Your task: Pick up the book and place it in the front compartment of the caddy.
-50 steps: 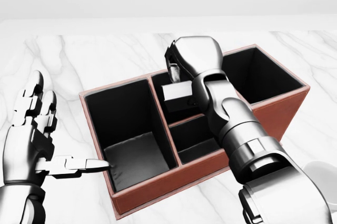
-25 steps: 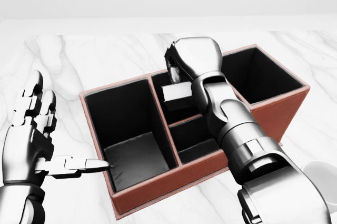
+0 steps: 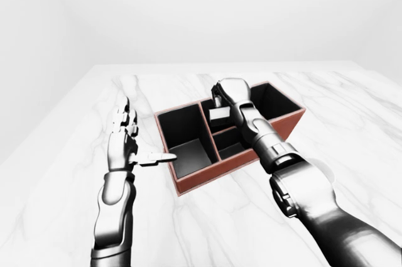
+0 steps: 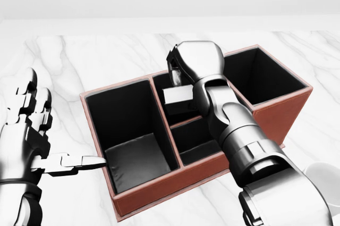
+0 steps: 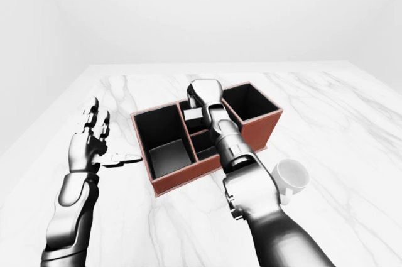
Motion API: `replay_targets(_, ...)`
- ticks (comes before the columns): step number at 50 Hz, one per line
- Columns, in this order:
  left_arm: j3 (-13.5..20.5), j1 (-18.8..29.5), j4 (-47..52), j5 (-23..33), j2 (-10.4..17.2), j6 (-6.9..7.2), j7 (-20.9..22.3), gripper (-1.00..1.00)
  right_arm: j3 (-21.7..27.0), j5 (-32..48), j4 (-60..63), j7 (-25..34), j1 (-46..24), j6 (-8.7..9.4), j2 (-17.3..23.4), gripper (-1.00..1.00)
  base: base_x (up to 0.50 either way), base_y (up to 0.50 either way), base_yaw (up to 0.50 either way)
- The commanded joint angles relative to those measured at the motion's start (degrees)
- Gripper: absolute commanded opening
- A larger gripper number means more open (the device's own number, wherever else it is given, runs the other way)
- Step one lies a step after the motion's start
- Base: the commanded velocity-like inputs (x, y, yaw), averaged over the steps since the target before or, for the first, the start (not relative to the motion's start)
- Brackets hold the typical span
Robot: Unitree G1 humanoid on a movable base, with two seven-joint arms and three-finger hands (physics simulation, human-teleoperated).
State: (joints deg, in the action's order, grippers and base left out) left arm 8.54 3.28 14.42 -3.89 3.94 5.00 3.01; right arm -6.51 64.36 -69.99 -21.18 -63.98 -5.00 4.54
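Book (image 4: pixel 177 95), a small pale flat block, hangs from my right hand (image 4: pixel 195 65), whose metal fingers are closed on its top edge, over the middle upper compartment of the caddy (image 4: pixel 159 187). That caddy is a reddish-brown box with smooth black lining and four rectangular cells, resting on the white veined marble table (image 3: pixel 220 217). My left hand (image 4: pixel 29 135) is spread open and empty beside its left wall. A white mug (image 5: pixel 289 178) sits at the head view's right.

We've got the caddy (image 4: pixel 212 175) mid-table (image 4: pixel 95 56); left hand (image 4: pixel 24 135) just left of it, right hand (image 4: pixel 196 66) over its middle top compartment w/ the book (image 4: pixel 177 96); mug (image 5: pixel 290 178) lower right.
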Motion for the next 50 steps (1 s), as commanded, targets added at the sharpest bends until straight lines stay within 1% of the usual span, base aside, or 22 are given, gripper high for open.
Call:
replay_targets(1, 1.07, 1.06, -0.34, -1.21, 0.65, 0.00, -0.58, 1.00, 0.84, -0.87, 0.58, -0.99, -0.55, 0.00, -0.12, -1.00, 0.00, 0.00, 0.00)
replay_targets(14, 0.92, 1.04, -0.60, -1.22, 0.74, 0.00, -0.80, 1.00, 0.69, -1.10, 0.33, -1.05, -0.47, 0.00, -0.13, -1.00, 0.00, 0.00, 0.00)
replay_targets(50, 0.47, 0.83, -1.04, -0.76, 0.55, 0.00, -0.71, 1.00, 0.50, 0.25, -0.18, -3.61, -1.04, 0.00, 0.09, -1.00, 0.00, 0.00, 0.00)
